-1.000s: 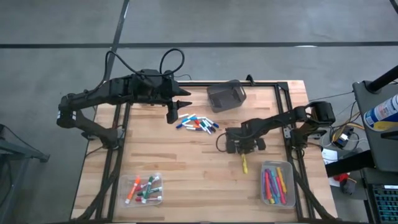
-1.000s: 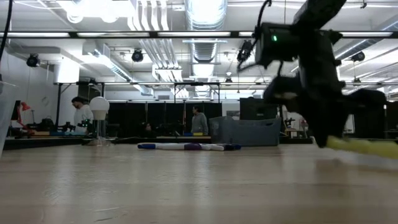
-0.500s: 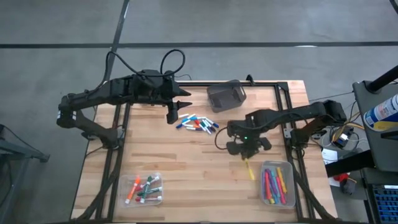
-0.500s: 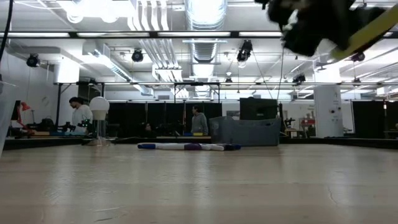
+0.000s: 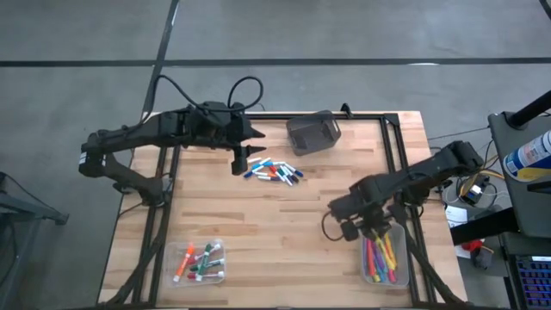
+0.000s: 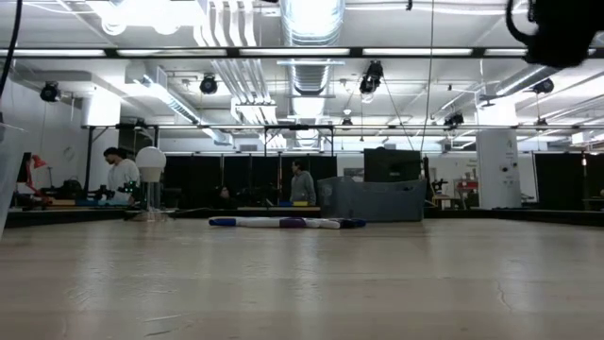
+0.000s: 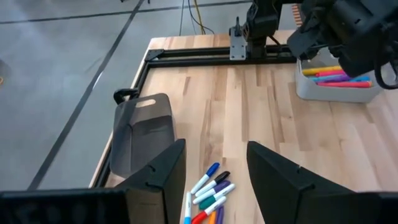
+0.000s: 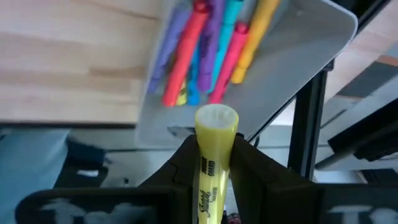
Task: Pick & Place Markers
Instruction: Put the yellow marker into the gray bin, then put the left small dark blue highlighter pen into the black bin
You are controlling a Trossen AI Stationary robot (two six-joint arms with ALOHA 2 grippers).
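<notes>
A loose pile of coloured markers point(image 5: 273, 170) lies on the wooden table near its far middle; the left wrist view shows this pile point(image 7: 208, 199) too. My left gripper point(image 5: 245, 159) hovers open just left of the pile, touching nothing. My right gripper point(image 5: 362, 228) is raised over the far left end of the near-right clear tray point(image 5: 385, 254). It is shut on a yellow marker point(image 8: 216, 124). The tray holds several markers point(image 8: 211, 43) lying side by side. My right gripper pinches the yellow marker's barrel point(image 8: 211, 168) between its two fingers point(image 8: 255, 168). The marker lies along the fingers and sticks out past their tips, its round end toward the tray below. It is lifted clear of the table and the tray.
A dark mesh bin point(image 5: 312, 133) stands at the far edge, right of my left gripper. A second clear tray point(image 5: 200, 263) with several markers sits near the front left corner. Black frame rails point(image 5: 396, 146) run along the table's sides and back. People stand in the room beyond.
My right gripper has risen from the table's middle and swung toward the near-right tray, tipping as it went. The yellow marker, which was already held in the gripper just above the table, is now lifted clear and carried over the tray's end.
</notes>
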